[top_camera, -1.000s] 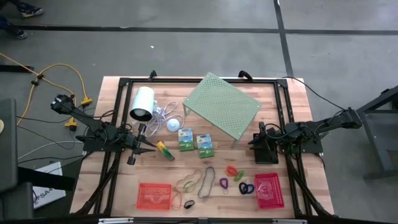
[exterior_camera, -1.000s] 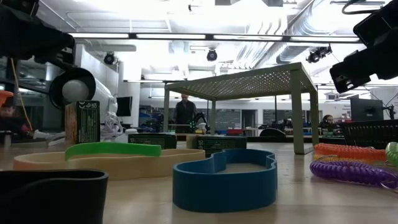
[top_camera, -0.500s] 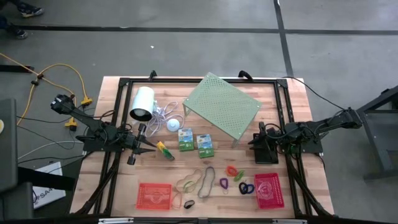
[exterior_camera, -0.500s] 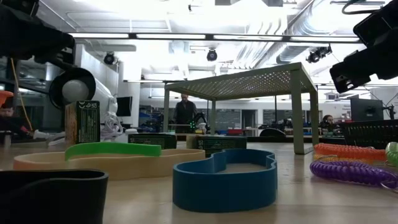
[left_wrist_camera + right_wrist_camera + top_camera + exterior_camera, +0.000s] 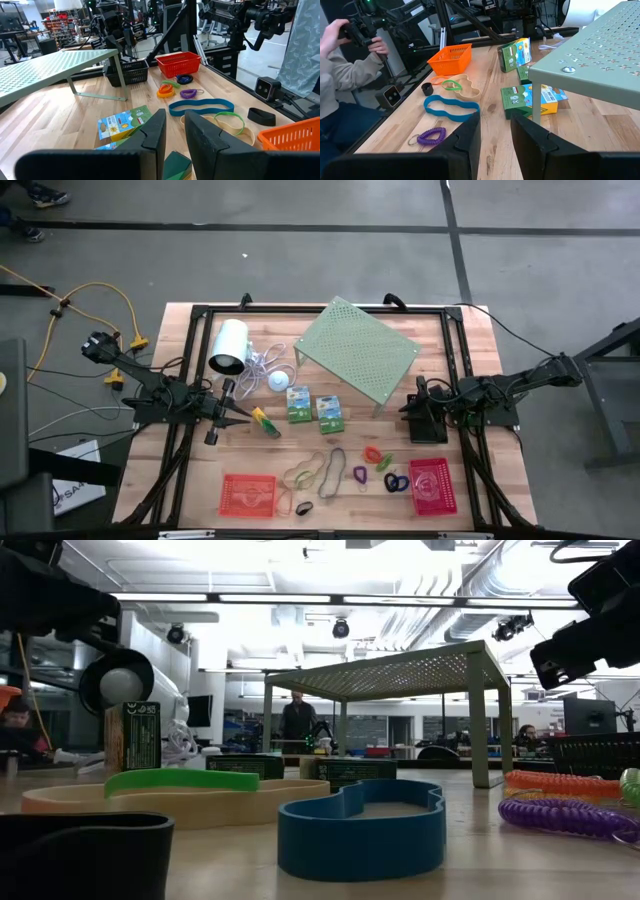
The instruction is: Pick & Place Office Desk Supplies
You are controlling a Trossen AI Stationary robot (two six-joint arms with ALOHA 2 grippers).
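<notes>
Near table's left edge: left gripper (image 5: 240, 420) jaws slightly parted, empty, beside upright box | right gripper (image 5: 413, 411) parted, empty | bands (image 5: 330, 470), coil key rings, boxes (image 5: 315, 408) unsorted; baskets (image 5: 247, 494) at front edge looked empty.

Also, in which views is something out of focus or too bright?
Low view: the nearest dark band is blurred, and the ceiling lights wash out the background. Left wrist view: the left gripper is soft. High view: evenly lit, only faint shadows under the green shelf.

Bright ceiling strip lights glare in the low view; nearest bands blur.
</notes>
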